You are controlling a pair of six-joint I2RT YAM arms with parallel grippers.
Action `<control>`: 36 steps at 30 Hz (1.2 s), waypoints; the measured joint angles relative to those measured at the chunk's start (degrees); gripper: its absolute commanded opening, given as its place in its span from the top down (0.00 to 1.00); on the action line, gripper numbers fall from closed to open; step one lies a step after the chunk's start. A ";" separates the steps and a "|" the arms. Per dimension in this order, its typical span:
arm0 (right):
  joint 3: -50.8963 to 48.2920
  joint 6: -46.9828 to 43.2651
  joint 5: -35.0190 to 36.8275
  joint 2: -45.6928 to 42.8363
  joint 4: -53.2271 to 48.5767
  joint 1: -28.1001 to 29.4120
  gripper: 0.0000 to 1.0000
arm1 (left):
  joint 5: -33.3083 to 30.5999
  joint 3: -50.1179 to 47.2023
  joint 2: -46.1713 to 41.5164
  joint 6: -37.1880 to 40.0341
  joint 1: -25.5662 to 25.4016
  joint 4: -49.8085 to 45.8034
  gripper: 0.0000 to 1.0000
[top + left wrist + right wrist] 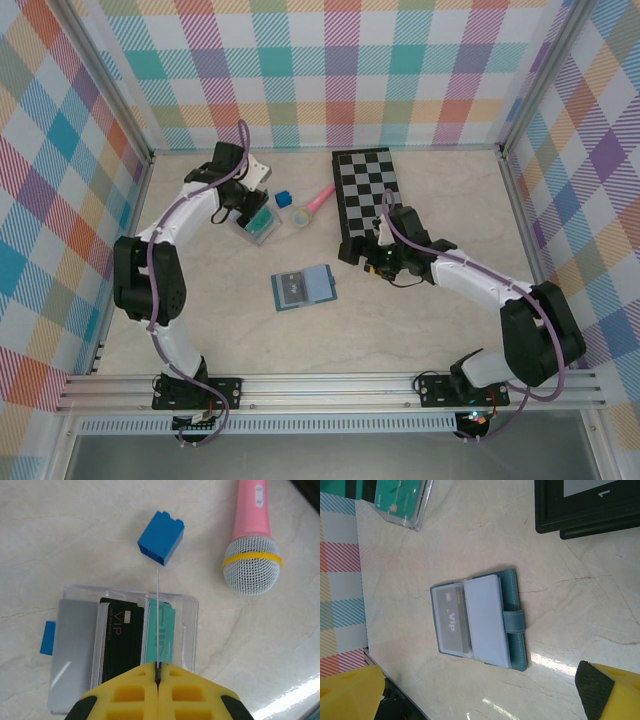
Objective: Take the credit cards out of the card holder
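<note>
The left gripper (158, 672), jaws pinched together on a thin card (157, 620) seen edge-on, hangs over a clear box (189, 611) of stacked cards in the far-left part of the table (200, 330), beside a blue block (161, 537) and a pink microphone (251, 550). The card holder (480, 622) lies open and flat near the middle of the table, well apart from the box and near the chessboard (365, 190). It shows a dark VIP card (452, 625) behind a clear sleeve, with its strap (514, 621) to one side. The right gripper (480, 692) hovers beside the holder with its fingers spread wide and nothing between them.

The cards look light, stiff and slick. Lying flush in a sleeve, one probably offers only its exposed short edge to a pinch, and is best drawn out along the sleeve's length. The soft, light holder may slide or fold shut unless pinned at its spine or strap.
</note>
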 measured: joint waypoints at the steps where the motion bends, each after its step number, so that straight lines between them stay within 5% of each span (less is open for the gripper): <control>1: 0.00 0.13 -0.02 0.00 0.04 0.00 0.00 | 0.00 0.31 0.79 0.42 0.00 -0.42 1.00; 12: 0.00 1.07 -0.92 1.44 0.02 0.00 0.00 | -0.48 1.92 4.44 3.08 0.00 -2.99 1.00; 19: 0.07 1.09 -1.49 1.88 0.02 0.00 0.00 | -1.40 3.96 5.97 2.80 0.00 -3.67 0.70; 29: 0.44 1.05 -1.64 2.14 -0.52 0.00 0.00 | -4.48 4.07 5.29 -2.25 0.00 -4.39 0.56; 36: 5.27 -0.37 0.98 3.78 -4.57 2.45 0.02 | -4.11 -3.13 -9.99 -16.39 -0.02 0.57 0.25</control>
